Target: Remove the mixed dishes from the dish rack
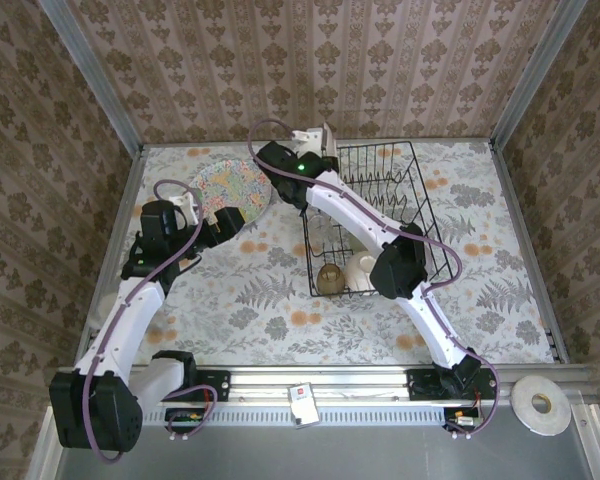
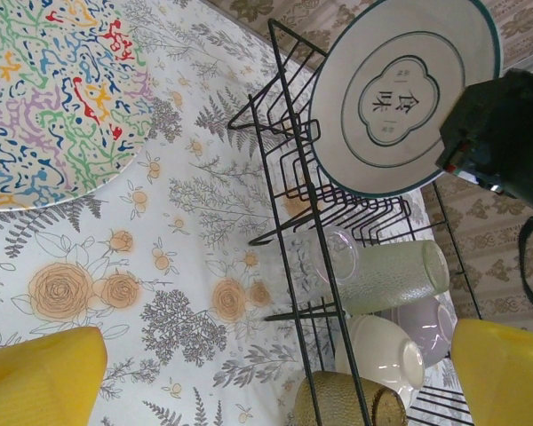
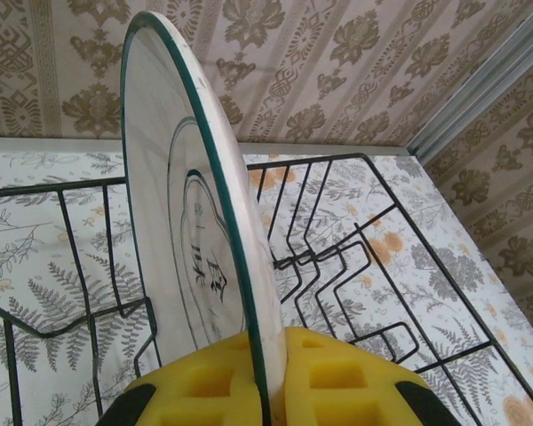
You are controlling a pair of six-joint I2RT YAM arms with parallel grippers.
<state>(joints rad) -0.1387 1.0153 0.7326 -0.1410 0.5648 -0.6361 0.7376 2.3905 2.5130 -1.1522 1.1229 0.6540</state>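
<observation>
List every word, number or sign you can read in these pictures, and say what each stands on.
"食味": centre of the white plate, inside its scalloped frame.
Smaller characters above and below it: too small to read.
Red mark on the small white box on the near rail: too blurred to read.

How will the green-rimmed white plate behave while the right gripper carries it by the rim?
Stiff, probably ceramic, so the white plate should not flex. Its glazed-looking face may slip or pivot, since the right gripper pinches only one spot on its rim. Likely fragile: a knock against the dish rack could chip it.
</observation>
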